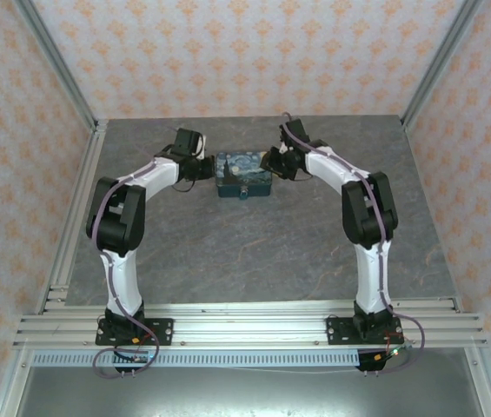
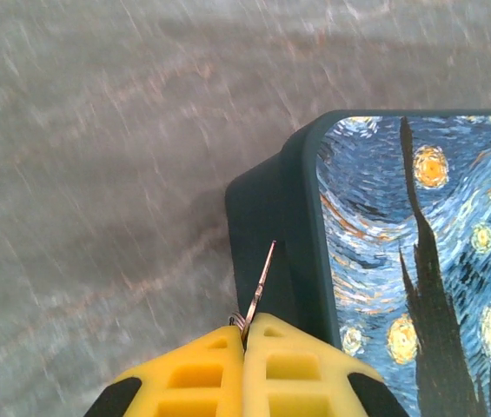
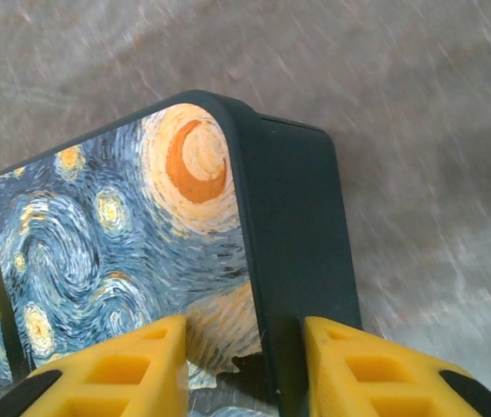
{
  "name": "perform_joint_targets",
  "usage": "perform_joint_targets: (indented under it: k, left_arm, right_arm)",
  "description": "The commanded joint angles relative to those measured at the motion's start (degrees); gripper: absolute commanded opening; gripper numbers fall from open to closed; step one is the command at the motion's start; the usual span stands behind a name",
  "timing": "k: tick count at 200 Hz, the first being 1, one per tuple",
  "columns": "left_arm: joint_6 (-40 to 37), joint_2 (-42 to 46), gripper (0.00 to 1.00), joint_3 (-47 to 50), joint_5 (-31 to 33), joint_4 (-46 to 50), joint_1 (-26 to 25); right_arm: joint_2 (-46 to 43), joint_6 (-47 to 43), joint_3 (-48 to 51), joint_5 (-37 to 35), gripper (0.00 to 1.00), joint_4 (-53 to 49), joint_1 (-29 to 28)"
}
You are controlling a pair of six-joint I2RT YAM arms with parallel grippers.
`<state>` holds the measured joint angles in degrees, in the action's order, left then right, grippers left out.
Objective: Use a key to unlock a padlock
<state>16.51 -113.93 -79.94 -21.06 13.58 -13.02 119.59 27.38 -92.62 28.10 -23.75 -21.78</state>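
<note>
Bright, even light — soft shadows; both wrist views show the table [image 2: 97, 174] streaked with blur.

A rectangular tin [image 1: 243, 174], its lid painted with a swirling starry night and its sides dark teal, is seen held up off a grey marbled table [image 1: 254, 252]. Orange-patterned walls [image 1: 254, 52] are set behind and beside the tin. Aluminium rails [image 1: 254, 328] are laid well in front of it.

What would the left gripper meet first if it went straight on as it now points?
Likely the dark wall of the painted tin; the key in the left gripper points at it, depth unclear.
</note>
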Motion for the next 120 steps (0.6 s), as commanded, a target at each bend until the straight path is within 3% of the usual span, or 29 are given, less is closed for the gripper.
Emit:
perform_joint_targets:
  k: [1, 32, 76, 120]
  left_arm:
    - [1.4, 5.5, 0.0, 5.7, -0.8, -3.6, -3.5]
    - [3.5, 12.0, 0.0, 13.9, 1.5, -6.4, -4.9]
    - [1.0, 18.9, 0.0, 17.6, 4.0, -1.5, -4.2]
    - [0.8, 26.2, 0.0, 22.2, 4.8, 3.0, -2.0]
  right_arm:
    - [-4.4, 1.7, 9.2, 1.0, 0.36, 0.3, -3.3]
    - [-10.5, 2.1, 16.3, -1.4, 0.4, 0.7, -4.9]
    - [-20.7, 3.1, 19.8, -7.3, 0.57, -2.0, -4.9]
    - [-35.3, 3.1, 29.4, -19.3, 0.59, -2.4, -8.0]
